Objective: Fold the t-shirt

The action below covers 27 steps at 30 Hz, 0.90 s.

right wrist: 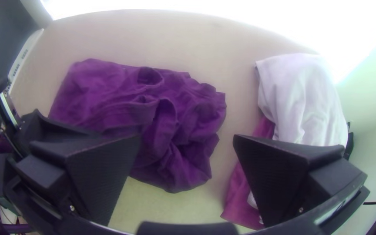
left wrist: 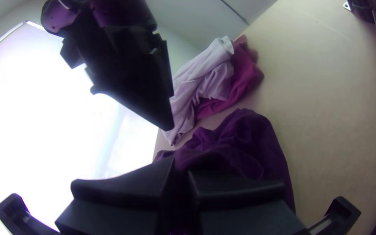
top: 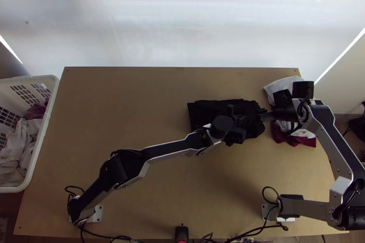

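The dark t-shirt (top: 203, 107) is matt, rumpled cloth; the tabletop (top: 137, 106) smooth wood; the white garment (top: 284, 84) near its far right corner, matt cloth; the basket (top: 44, 129) by its left edge, smooth plastic.

Silver-gry links (top: 306, 208), blk joints (top: 119, 170), thin loopy blk cables (top: 270, 187), sm. screws, wht-ish base plates (top: 98, 214) w/ holes

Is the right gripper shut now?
No, the right gripper is open, its two fingers standing wide apart in its own wrist view.
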Tool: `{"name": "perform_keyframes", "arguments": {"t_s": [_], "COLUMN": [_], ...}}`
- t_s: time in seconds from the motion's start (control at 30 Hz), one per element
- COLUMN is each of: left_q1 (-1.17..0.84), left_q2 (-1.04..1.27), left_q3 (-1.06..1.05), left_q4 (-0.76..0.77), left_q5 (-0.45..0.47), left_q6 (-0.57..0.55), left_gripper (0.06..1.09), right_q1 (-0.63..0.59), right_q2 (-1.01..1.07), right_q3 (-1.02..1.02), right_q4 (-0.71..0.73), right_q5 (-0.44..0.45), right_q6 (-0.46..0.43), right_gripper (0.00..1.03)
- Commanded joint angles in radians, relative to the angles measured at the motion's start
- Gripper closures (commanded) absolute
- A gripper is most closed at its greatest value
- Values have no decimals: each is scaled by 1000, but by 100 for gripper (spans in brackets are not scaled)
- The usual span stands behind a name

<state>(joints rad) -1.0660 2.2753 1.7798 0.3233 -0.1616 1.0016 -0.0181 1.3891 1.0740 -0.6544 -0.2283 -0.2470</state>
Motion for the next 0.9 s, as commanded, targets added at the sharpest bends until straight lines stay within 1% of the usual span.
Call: {"name": "perform_keyframes", "arguments": {"t_s": [0.0, 0.13, 0.17, 0.33, 0.37, 0.4, 0.47, 0.53, 0.57, 0.6, 0.63, 0.87], "left_q1": [-9, -32, -35, -60, -65, -68, -68, -72, -74, -74, -74, -61], "left_q2": [33, 99, 116, 179, 190, 201, 213, 214, 213, 210, 208, 181], "left_q3": [36, 122, 150, 256, 268, 280, 299, 299, 297, 294, 294, 297], "left_q4": [-23, -36, -40, -101, -101, -101, -125, -132, -141, -147, -148, -147], "left_q5": [7, 5, 5, 5, 5, 5, 4, -4, -9, -9, -13, -35], "left_q6": [-44, -49, -50, -74, -74, -74, -80, -93, -97, -100, -101, -103], "left_gripper": [102, 102, 99, 99, 98, 88, 57, 28, 23, 12, 10, 10], "right_q1": [-6, -29, -34, -65, -71, -75, -80, -80, -82, -86, -91, -108], "right_q2": [-2, -5, -10, -29, -30, -33, -36, -41, -42, -42, -44, -44], "right_q3": [9, 12, 12, 12, 12, 10, 4, 0, -2, -2, -2, 14], "right_q4": [-2, -16, -22, -40, -42, -45, -45, -45, -45, -45, -45, -45], "right_q5": [0, 0, 0, -3, -6, -8, -13, -13, -13, -14, -14, -20], "right_q6": [0, -5, -9, -28, -32, -37, -38, -40, -40, -41, -41, -43], "right_gripper": [5, 5, 5, 5, 5, 5, 5, 5, 5, 5, 5, 5]}}
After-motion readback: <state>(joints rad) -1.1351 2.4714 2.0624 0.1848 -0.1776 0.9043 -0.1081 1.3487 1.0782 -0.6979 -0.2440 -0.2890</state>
